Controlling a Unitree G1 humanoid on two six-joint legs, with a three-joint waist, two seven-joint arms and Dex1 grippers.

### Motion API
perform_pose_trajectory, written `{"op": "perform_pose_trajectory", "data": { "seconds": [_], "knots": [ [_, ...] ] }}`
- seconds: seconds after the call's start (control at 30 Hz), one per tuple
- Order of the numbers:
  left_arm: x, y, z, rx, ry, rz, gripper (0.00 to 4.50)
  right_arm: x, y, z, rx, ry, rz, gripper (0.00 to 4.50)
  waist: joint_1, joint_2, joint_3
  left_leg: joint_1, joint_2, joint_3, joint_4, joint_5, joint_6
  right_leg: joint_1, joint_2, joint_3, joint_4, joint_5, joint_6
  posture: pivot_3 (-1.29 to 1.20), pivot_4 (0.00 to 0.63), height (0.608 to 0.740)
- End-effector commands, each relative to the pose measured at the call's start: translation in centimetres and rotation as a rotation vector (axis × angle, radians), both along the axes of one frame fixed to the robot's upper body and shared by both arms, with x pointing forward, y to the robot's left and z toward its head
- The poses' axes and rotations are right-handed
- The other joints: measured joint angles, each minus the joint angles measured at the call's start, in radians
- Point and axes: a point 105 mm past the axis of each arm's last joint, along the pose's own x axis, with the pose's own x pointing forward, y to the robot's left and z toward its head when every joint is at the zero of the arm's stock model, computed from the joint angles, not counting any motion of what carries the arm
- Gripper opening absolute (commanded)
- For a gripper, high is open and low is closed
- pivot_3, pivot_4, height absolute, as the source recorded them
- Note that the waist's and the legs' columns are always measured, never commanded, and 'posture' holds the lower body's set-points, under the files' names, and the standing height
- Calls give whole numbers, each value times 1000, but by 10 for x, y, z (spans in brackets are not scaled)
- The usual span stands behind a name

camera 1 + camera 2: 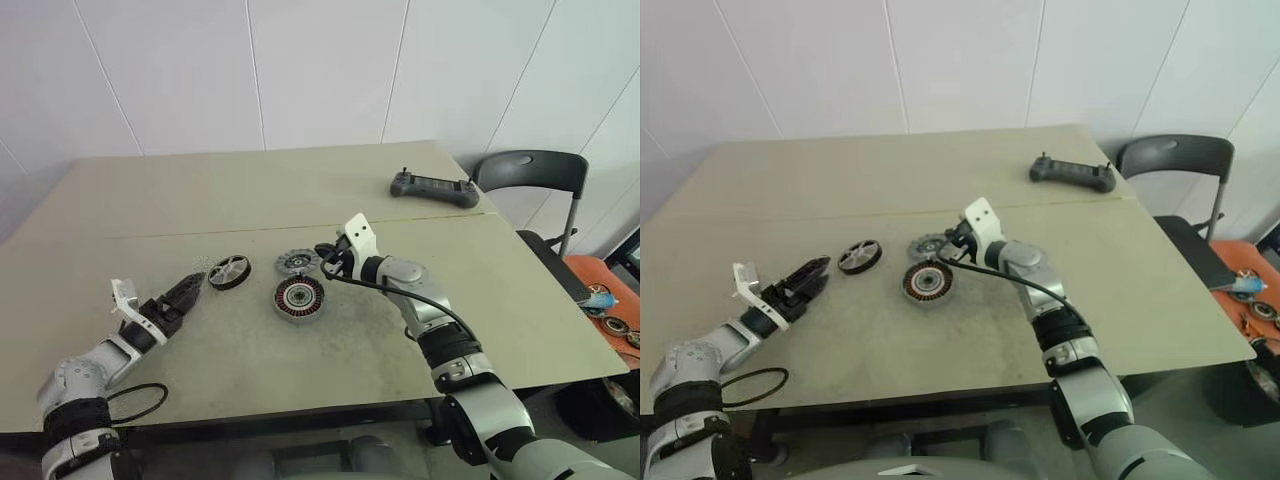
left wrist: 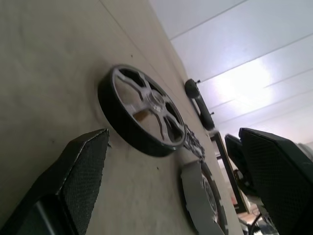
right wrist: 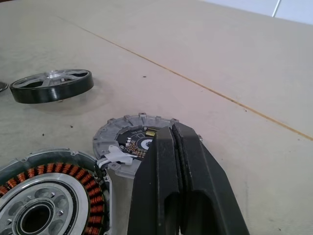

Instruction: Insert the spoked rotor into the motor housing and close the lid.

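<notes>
The spoked rotor [image 1: 229,271], a silver wheel in a dark rim, lies flat on the table left of centre. To its right are the grey notched lid [image 1: 297,263] and, nearer me, the motor housing [image 1: 299,298] with its copper windings facing up. My left gripper [image 1: 192,286] is low over the table, open, pointing level at the rotor from a short way off. In the left wrist view the rotor [image 2: 142,112] sits between and beyond the two fingers [image 2: 78,171]. My right gripper [image 3: 172,129] is shut with nothing in it, its tips over the lid's [image 3: 124,139] edge.
A black handheld controller [image 1: 433,188] lies at the table's far right. A dark chair [image 1: 530,175] stands beyond the right corner. A black cable loop [image 1: 135,401] lies near the front left edge. An orange surface [image 1: 600,285] with small parts is off the table's right side.
</notes>
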Motion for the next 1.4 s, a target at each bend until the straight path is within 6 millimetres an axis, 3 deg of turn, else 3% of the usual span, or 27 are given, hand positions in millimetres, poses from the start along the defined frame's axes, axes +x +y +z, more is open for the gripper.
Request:
{"op": "perform_pose_trajectory", "data": {
  "seconds": [0.03,0.13,0.27,0.43,0.5,0.57,0.6,0.8,0.93,1.0,1.03,1.13,1.3,1.4],
  "knots": [
    [-15,-29,-23,-34,98,-76,4500,3,2,14,14,-51,1,29,0,2,-1,0,0,0,0,0,0,0,0,0,0,0,0,0,0,740],
    [-14,-19,-34,-8,144,-6,4500,3,3,13,14,-50,3,29,1,4,-2,0,0,1,0,0,0,0,0,0,-1,0,0,0,0,740],
    [-4,12,-44,-4,169,131,4500,2,4,13,17,-48,4,29,3,11,-5,2,-1,1,1,0,0,2,1,1,-1,-2,-3,0,0,740],
    [0,34,-51,2,210,176,4500,0,7,12,23,-46,9,29,-16,15,-3,26,-2,-6,0,-2,-3,17,7,-1,-1,-3,-5,0,0,740],
    [-1,33,-54,-7,219,163,4500,0,9,12,26,-45,11,29,-34,29,-3,28,-6,-26,0,-2,-4,19,7,-11,-7,-2,-6,0,0,740],
    [-3,31,-58,-7,229,145,4500,-1,10,13,29,-45,13,29,-51,45,-3,24,-7,-48,-2,-3,-4,22,7,-29,-27,2,-13,0,0,740],
    [-4,28,-60,-9,231,136,4500,-1,11,13,30,-46,15,29,-53,44,-2,20,-4,-60,-4,-3,-4,26,5,-41,-39,6,-18,0,0,740],
    [1,24,-55,-43,196,139,4500,-1,11,13,36,-46,11,29,-52,44,1,19,-12,-80,-8,-3,-4,17,-12,-72,-39,8,-21,0,0,740],
    [22,25,-13,-223,87,152,4500,-1,11,13,37,-49,7,29,-42,39,7,19,-13,-82,-9,-3,-4,18,-14,-74,-35,8,-22,0,0,740],
    [29,26,6,-314,57,154,4500,-1,10,13,36,-48,5,29,-20,29,13,19,-16,-82,-9,-2,-4,17,-17,-74,-28,9,-21,0,0,740],
    [30,27,11,-339,49,153,4500,-1,10,13,36,-48,5,29,-16,23,15,18,-18,-82,-7,-2,-4,16,-18,-74,-24,13,-19,0,0,740],
    [31,23,29,-379,43,110,4500,-1,11,12,35,-48,5,29,5,21,15,16,-21,-85,-3,4,-8,14,-14,-72,-16,23,-17,0,0,740],
    [20,8,14,-343,134,74,4500,-1,12,12,34,-50,8,29,9,17,12,-5,-27,-92,-20,10,-17,-11,-19,-70,-15,23,-13,0,0,740],
    [14,2,1,-319,165,79,4500,-1,12,12,34,-50,8,29,8,15,11,-4,-32,-91,-32,14,-29,-16,-26,-70,-16,23,-13,0,0,740]
  ]
}}
